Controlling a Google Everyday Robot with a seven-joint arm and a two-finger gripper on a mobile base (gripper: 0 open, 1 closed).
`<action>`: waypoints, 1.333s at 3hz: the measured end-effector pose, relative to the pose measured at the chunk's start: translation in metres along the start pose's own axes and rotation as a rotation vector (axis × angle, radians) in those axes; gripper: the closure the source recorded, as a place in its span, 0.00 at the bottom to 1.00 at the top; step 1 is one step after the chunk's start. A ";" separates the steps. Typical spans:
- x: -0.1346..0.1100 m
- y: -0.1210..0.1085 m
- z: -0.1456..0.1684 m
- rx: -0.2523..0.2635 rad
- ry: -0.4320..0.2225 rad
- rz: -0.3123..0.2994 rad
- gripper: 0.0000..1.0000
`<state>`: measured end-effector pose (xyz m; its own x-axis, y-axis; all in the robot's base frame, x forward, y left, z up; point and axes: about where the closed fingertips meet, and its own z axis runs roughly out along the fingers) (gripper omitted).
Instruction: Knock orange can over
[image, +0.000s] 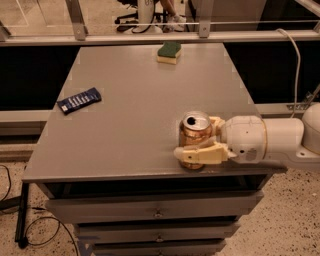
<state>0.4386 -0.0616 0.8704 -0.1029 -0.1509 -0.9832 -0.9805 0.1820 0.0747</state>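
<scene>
The orange can (195, 131) stands upright near the front right edge of the grey table (130, 125), its silver pull-tab top facing up. My gripper (198, 139) reaches in from the right and is closing around the can. The near finger (200, 154) lies across the can's front, low down. The far finger (217, 122) sits behind the can at its right. The white arm (265, 140) extends off to the right edge of the view.
A green and yellow sponge (169, 52) lies at the back of the table. A dark blue packet (79, 100) lies at the left. Drawers (155, 212) sit under the table front. A white cable (296, 55) hangs at the right.
</scene>
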 end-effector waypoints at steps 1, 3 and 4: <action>-0.019 -0.027 -0.023 0.020 0.085 -0.051 0.87; -0.061 -0.105 -0.064 0.062 0.471 -0.163 1.00; -0.083 -0.136 -0.059 0.088 0.681 -0.268 1.00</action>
<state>0.5701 -0.1312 0.9518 0.0291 -0.7660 -0.6422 -0.9725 0.1267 -0.1952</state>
